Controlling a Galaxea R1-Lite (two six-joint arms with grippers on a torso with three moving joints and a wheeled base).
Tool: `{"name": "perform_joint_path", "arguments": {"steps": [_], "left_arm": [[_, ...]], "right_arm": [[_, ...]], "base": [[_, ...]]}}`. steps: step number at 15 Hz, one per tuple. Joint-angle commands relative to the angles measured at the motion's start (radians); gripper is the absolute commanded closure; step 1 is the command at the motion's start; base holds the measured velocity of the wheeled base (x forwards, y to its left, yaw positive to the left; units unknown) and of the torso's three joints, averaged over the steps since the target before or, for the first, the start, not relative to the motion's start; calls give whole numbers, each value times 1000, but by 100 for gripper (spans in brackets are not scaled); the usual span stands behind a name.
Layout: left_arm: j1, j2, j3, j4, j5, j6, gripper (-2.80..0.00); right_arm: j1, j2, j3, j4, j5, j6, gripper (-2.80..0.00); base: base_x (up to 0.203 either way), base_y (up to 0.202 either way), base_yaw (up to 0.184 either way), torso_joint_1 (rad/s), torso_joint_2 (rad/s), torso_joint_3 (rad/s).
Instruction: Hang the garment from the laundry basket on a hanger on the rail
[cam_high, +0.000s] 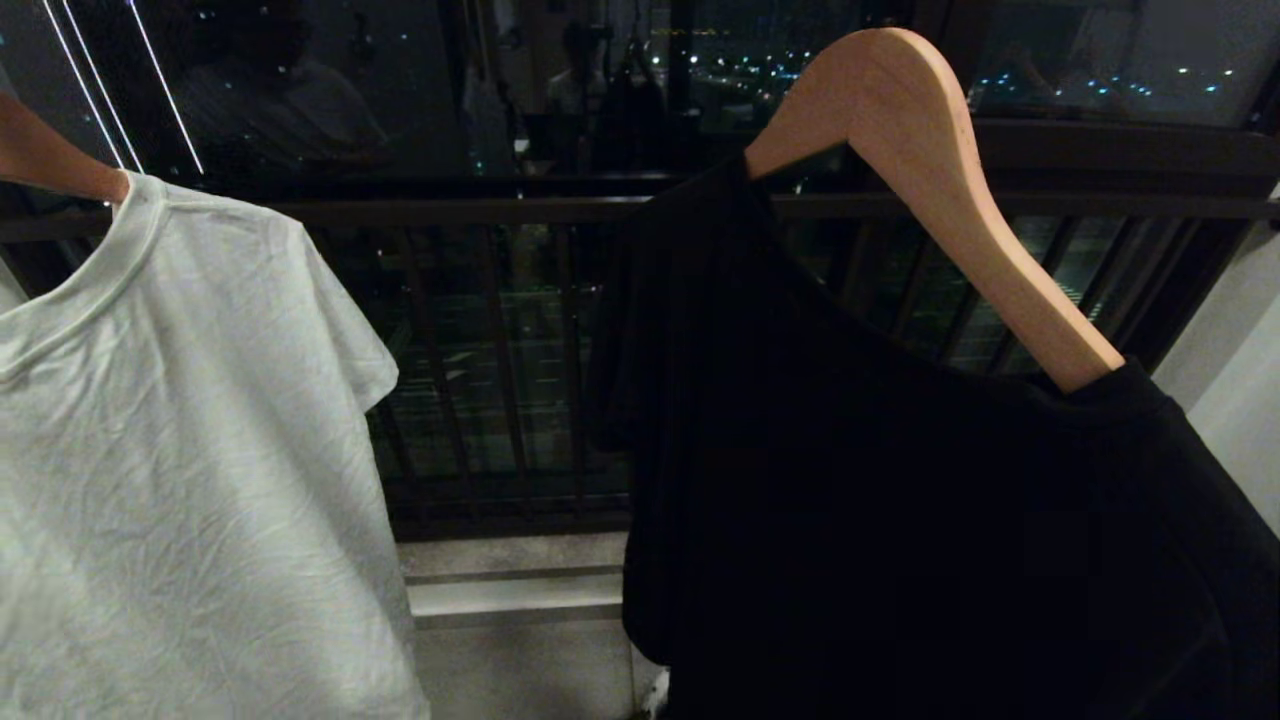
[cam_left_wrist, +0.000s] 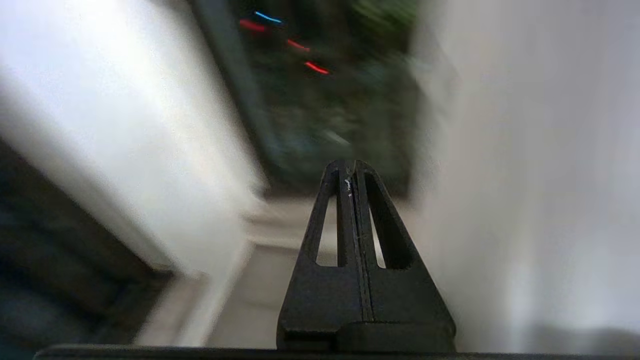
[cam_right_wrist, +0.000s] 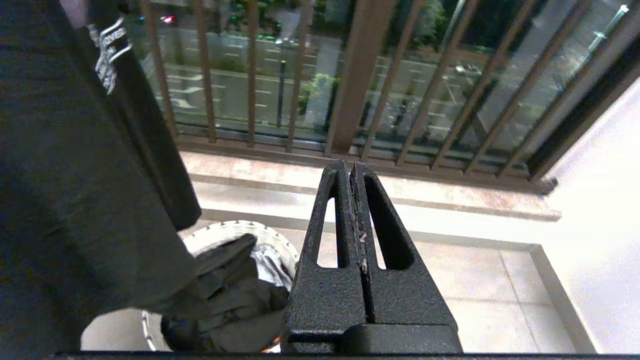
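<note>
Pressing both pairs of my fingers (cam_right_wrist: 352, 172) empty together, I see from my right wrist the laundry basket (cam_right_wrist: 260, 237) on the floor, dark clothes inside, behind a hanging black shirt (cam_high: 900, 520). My head shows its wooden hanger (cam_high: 930, 170) and a white shirt (cam_high: 180, 450).

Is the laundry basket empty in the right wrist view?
No. The laundry basket on the floor holds dark crumpled clothing beside the shut right gripper.
</note>
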Motion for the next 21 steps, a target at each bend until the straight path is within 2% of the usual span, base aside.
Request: {"name": "perform_joint_path", "arguments": {"steps": [1, 2, 4, 5, 6, 9, 12, 14, 21], "left_arm": [[-8, -100, 147, -10, -51, 1, 0], [-12, -117, 198, -16, -97, -10, 0], [-15, -127, 212, -20, -228, -44, 0], [-15, -128, 236, -23, -274, -49, 0], [-15, -129, 251, -28, -290, -51, 0], [-15, -129, 250, -30, -286, -91, 0], [-15, -129, 254, -36, -286, -93, 0], [-15, -128, 267, -79, -288, -97, 0], [-15, -128, 270, -89, -288, -99, 0]], "right_arm": [[0, 0, 0, 0, 1, 0, 0], [0, 0, 0, 0, 1, 0, 0], [0, 2, 0, 0, 1, 0, 0], [0, 2, 0, 0, 1, 0, 0], [0, 2, 0, 0, 1, 0, 0], [0, 2, 0, 2, -1, 0, 0], [0, 2, 0, 2, 0, 0, 0], [0, 2, 0, 0, 0, 0, 0], [1, 2, 0, 0, 1, 0, 0]], "base": [[0, 0, 0, 0, 0, 0], [0, 0, 0, 0, 0, 0], [0, 0, 0, 0, 0, 0], [0, 0, 0, 0, 0, 0], [0, 0, 0, 0, 0, 0], [0, 0, 0, 0, 0, 0], [0, 0, 0, 0, 0, 0], [-37, 0, -2, 1, 3, 3], [-189, 0, 1, -1, 1, 3]]}}
